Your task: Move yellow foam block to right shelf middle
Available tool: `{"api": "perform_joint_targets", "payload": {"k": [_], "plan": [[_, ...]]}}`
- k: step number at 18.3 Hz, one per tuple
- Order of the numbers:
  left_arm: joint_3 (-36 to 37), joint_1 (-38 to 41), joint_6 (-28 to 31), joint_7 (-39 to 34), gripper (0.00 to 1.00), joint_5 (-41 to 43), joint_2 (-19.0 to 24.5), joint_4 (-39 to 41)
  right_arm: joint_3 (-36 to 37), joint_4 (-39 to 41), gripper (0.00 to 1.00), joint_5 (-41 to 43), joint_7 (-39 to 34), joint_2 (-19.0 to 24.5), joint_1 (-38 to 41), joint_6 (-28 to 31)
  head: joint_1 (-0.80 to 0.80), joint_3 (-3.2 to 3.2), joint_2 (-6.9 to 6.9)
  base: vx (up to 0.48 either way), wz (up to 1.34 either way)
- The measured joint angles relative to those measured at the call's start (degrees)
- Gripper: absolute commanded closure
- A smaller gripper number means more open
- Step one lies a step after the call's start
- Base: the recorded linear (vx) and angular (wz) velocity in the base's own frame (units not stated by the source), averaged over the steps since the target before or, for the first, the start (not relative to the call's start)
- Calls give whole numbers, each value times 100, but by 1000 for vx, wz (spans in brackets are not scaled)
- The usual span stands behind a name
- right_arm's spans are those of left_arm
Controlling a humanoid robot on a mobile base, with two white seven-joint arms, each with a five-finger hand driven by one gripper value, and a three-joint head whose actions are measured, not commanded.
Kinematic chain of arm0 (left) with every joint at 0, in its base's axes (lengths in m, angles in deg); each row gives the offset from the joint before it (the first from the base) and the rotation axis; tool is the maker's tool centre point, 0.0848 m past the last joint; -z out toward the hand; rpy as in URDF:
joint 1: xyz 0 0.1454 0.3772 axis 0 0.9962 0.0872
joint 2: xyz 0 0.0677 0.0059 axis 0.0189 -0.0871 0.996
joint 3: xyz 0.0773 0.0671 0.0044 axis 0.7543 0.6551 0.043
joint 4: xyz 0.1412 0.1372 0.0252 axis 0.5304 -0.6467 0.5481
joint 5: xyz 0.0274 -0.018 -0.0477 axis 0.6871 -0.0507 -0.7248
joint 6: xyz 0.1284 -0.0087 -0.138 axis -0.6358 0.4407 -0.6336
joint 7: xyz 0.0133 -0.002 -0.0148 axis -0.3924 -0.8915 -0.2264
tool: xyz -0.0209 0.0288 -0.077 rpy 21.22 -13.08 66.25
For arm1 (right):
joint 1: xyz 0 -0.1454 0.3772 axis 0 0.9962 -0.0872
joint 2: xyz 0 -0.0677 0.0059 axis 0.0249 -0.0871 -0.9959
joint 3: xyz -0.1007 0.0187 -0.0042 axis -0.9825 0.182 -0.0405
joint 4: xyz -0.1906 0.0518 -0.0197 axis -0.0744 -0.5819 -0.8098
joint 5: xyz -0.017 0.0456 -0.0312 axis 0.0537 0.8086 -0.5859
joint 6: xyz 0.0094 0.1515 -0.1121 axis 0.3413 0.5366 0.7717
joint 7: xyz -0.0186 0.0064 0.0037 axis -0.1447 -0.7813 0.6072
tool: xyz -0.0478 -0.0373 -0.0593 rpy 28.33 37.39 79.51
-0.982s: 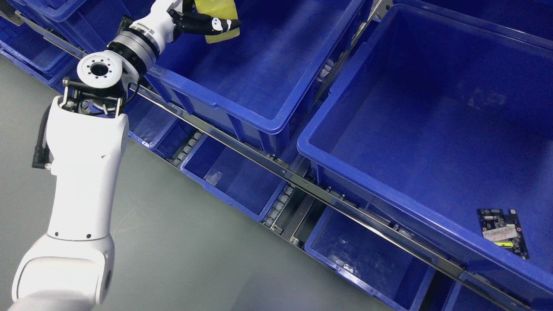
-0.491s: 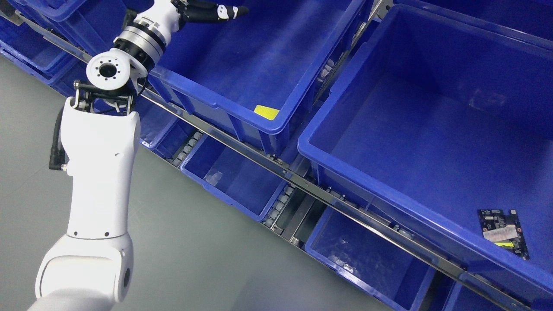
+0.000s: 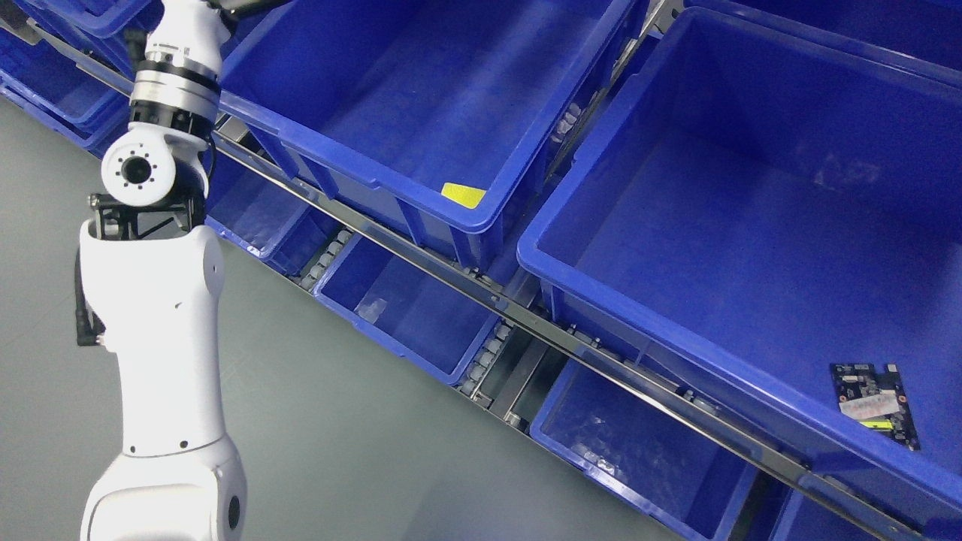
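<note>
Foam block, yellow, lies on the floor of the left big bin, tucked against that bin's near wall close to its near right corner; only a small slanted patch of it shows above the rim. Nothing touches it. The left arm rises from the lower left edge, its white forearm upright over the grey floor, a round joint and a metal wrist ring above it, and it runs out of the picture at the top left beside the bin's left corner. The left robot hand is cut off by the top edge, so whether its fingers are spread or curled cannot be told, and nothing shows in its hold. The right arm is out of view. To the right stands a second big bin, just beside the first, with a circuit board lying flat near its near right corner, well apart from the block. A metal rail runs slantwise under both bins, with roller strips beneath it. Below the rail sit lower bins, one holding a small clear scrap. More blue bins crowd the top left corner behind the arm.
</note>
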Motion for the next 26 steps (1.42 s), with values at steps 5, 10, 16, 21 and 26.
{"api": "perform_joint_targets", "payload": {"k": [5, 10, 16, 21, 26], "plan": [[-146, 456, 100, -623, 0, -72, -63, 341, 0, 0, 0, 0, 0, 0, 0, -3, 0, 0, 0, 0, 0], [-20, 949, 177, -673, 0, -216, -98, 657, 0, 0, 0, 0, 0, 0, 0, -16, 0, 0, 0, 0, 0], [204, 1192, 209, -677, 0, -438, -125, 875, 0, 0, 0, 0, 0, 0, 0, -20, 0, 0, 0, 0, 0], [330, 1288, 160, -672, 0, -512, -137, 977, 0, 0, 0, 0, 0, 0, 0, -21, 0, 0, 0, 0, 0], [404, 1325, 158, -673, 0, -540, -144, 1038, 0, 0, 0, 0, 0, 0, 0, -21, 0, 0, 0, 0, 0]]}}
